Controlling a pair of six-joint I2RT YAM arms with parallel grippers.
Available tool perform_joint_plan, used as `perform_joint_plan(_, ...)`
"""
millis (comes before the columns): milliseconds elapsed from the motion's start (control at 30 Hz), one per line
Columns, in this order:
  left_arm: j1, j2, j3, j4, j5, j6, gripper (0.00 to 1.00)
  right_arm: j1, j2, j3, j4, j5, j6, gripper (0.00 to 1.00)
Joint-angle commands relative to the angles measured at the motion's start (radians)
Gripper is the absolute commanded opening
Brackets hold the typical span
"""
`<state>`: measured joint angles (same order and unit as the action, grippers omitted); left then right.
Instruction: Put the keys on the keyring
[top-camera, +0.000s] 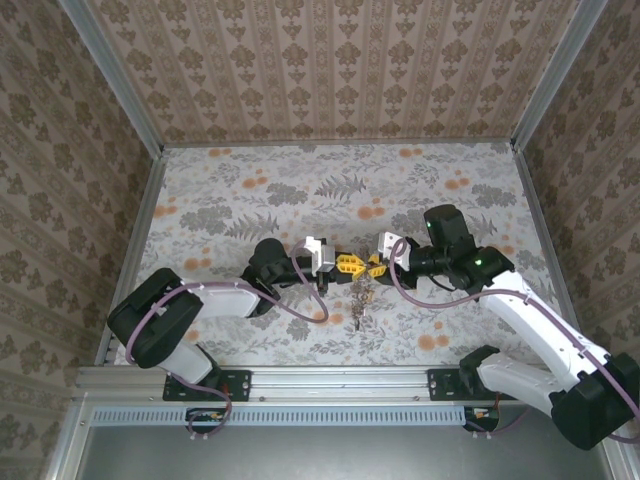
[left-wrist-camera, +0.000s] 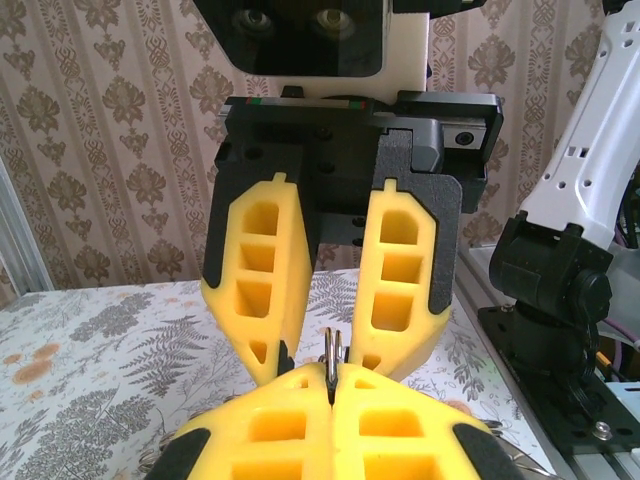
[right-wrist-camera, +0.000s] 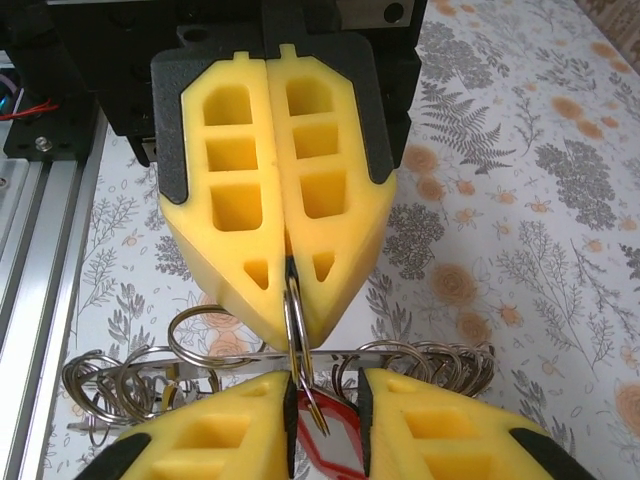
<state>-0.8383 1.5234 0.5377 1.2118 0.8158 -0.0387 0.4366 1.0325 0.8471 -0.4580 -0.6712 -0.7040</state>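
My left gripper (top-camera: 350, 266) and right gripper (top-camera: 374, 265) meet tip to tip at mid-table. In the left wrist view my left gripper (left-wrist-camera: 333, 388) is shut on a thin double-wire metal ring (left-wrist-camera: 333, 350) that stands edge-on above its tips. The right wrist view shows the same ring (right-wrist-camera: 295, 315) reaching into the gap of my open right gripper (right-wrist-camera: 325, 378). A red key tag (right-wrist-camera: 338, 452) lies in that gap; contact with the pads is unclear. A long grey wire (right-wrist-camera: 420, 350), apparently the keyring edge-on, crosses below, strung with several small rings (right-wrist-camera: 445, 365). Keys (top-camera: 360, 302) trail toward the near edge.
A floral cloth (top-camera: 300, 190) covers the table, with papered walls on three sides. An aluminium rail (top-camera: 330, 378) runs along the near edge, close to the left-hand cluster of small rings (right-wrist-camera: 110, 385). The right arm's black base (left-wrist-camera: 555, 300) stands beside the rail.
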Motion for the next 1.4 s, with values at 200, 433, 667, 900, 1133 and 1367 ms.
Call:
perform_joint_plan(200, -0.006, 0.013, 0.04, 0.073, 0.019, -0.027, 0.0, 0.003, -0.003, 0.025, 0.004, -0.063, -0.027, 0.24)
perform_joint_plan(433, -0.005, 0.025, 0.042, 0.073, 0.005, -0.031, 0.0, 0.003, 0.008, 0.043, -0.026, -0.092, -0.037, 0.16)
perform_joint_plan(667, 0.01, 0.016, 0.021, 0.069, -0.042, -0.062, 0.15, 0.004, 0.008, 0.061, -0.073, -0.057, -0.051, 0.0)
perform_joint_plan(900, 0.031, -0.045, -0.004, -0.086, -0.084, -0.029, 0.37, 0.062, 0.049, 0.162, -0.265, 0.163, -0.089, 0.0)
perform_joint_plan(1133, 0.026, -0.066, 0.01, -0.229, -0.061, 0.039, 0.37, 0.127, 0.108, 0.231, -0.343, 0.306, -0.088, 0.0)
perform_joint_plan(1367, -0.002, -0.066, 0.042, -0.321, -0.054, 0.083, 0.38, 0.163, 0.151, 0.27, -0.381, 0.362, -0.092, 0.0)
